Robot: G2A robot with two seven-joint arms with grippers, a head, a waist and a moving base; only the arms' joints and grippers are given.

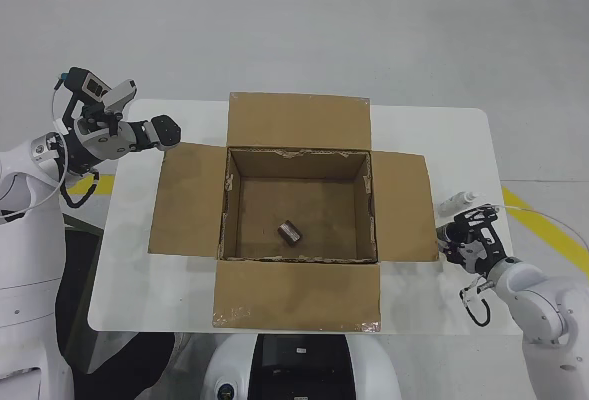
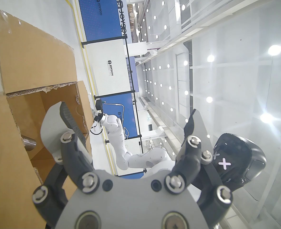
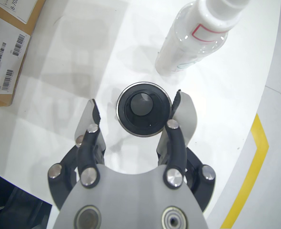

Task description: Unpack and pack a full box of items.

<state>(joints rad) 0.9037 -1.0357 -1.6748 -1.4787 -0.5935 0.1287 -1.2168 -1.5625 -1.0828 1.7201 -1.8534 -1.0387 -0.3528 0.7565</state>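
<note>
Cardboard box open, 1 small dark item on its floor. Right of the box, a black-topped tin stands on the table between the right gripper jaws, which are spread with nothing clamped. A white bottle stands just beside. Recommended: centre the jaws on the tin and move vertically, keeping off the bottle. Left gripper — spread, empty — hangs left of the box.
</note>
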